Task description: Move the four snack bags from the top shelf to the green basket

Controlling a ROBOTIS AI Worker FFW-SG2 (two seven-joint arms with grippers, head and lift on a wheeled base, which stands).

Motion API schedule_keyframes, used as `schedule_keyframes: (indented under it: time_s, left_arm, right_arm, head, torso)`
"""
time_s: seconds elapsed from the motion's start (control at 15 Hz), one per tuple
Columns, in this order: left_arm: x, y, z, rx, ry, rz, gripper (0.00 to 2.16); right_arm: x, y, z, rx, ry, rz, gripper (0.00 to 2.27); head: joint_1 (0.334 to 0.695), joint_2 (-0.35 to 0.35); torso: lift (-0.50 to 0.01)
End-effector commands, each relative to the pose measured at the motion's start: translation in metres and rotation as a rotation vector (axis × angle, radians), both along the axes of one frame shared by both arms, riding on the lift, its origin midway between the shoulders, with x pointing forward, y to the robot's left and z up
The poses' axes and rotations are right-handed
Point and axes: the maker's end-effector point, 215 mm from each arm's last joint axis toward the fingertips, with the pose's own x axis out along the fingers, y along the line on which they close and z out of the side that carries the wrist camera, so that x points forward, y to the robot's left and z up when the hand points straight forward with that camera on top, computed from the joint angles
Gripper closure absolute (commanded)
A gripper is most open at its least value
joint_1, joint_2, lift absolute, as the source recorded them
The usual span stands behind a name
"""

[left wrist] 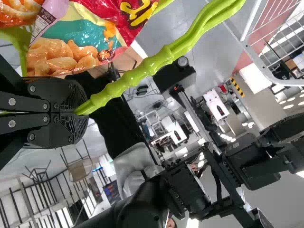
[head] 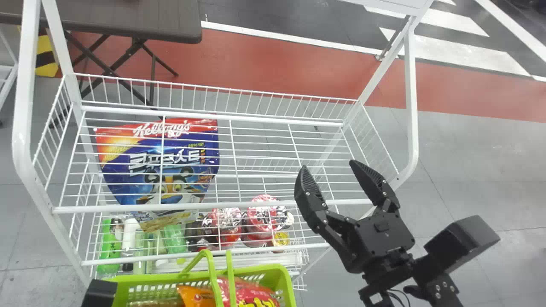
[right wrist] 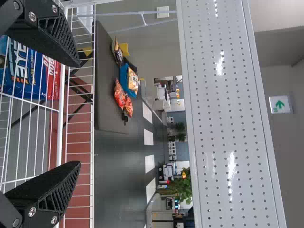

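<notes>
I have the right gripper [head: 328, 165] out over the right-hand side of the wire rack [head: 245, 118], its pincer spread wide, both ridged pads apart with open air between them. My left gripper [left wrist: 78, 112] is a different matter: its fingers are pressed together around the green basket handle [left wrist: 156, 61], with the loop running out from between the tips.

The green basket [head: 279, 279] sits at the near side of the rack, toward the left. In it I make out a red snack bag with yellow lettering [head: 258, 294] and an orange snack bag [head: 195, 296] beside it; whatever lies under them I can't tell.

A large blue cereal bag with a cartoon tiger [head: 170, 162] lies at the rack's left side, seen through the white wires and well apart from the open pincer. Lower down stand a green bottle [head: 110, 245] and red-and-white round containers [head: 264, 213]. Beyond the rack, more packets [right wrist: 129, 80] rest on a dark folding table [right wrist: 105, 71].
</notes>
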Motion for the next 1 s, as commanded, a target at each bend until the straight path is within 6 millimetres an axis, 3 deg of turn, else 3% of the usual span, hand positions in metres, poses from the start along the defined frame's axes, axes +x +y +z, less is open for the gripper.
schedule_keyframes:
  time_s: [0.0, 0.93]
  left_arm:
    - [0.0007, -0.0001, 0.0004, -0.001, -0.001, 0.000, 2.08]
    - [0.0020, 0.0008, 0.0011, 0.001, -0.003, 0.003, 2.08]
  right_arm:
    - [-0.0003, -0.0004, 0.0005, 0.000, 0.000, -0.001, 0.08]
    - [0.0000, -0.0002, 0.0019, 0.014, -0.002, 0.001, 0.08]
  head:
    - [0.695, -0.350]
    - [0.695, -0.350]
  torso:
    - [0.000]
    - [0.000]
